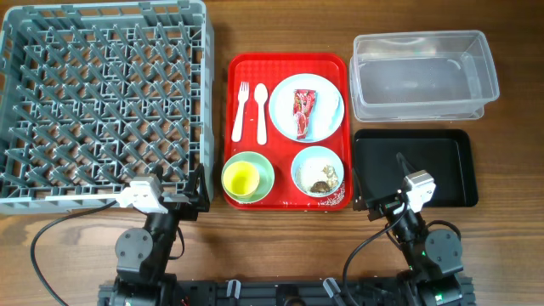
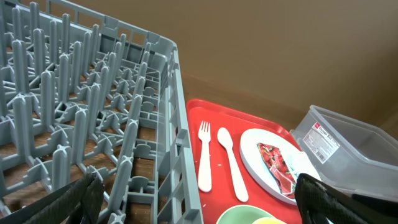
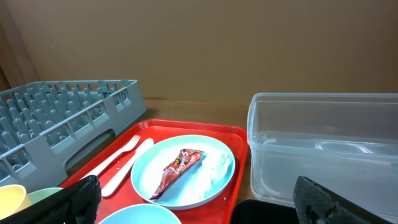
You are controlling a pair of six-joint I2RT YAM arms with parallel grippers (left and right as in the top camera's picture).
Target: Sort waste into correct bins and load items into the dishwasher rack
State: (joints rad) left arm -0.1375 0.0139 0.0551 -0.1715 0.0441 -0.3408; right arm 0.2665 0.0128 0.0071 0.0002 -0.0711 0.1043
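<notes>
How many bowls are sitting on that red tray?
2. A pale green round bowl, holding a small yellow cup, sits in the red plastic tray's near-left corner; a pale blue round bowl with beige crumbs sits near-right. None seems hidden.

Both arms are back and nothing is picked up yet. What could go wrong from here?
1. The red-and-white wrapper lies on the pale blue plate; lifting the plate first could carry it into the dishwasher rack.
2. One bowl holds loose food crumbs; tilting it over the red tray could scatter them.
3. The yellow cup sits inside the other bowl; gripping one may drag both.
</notes>
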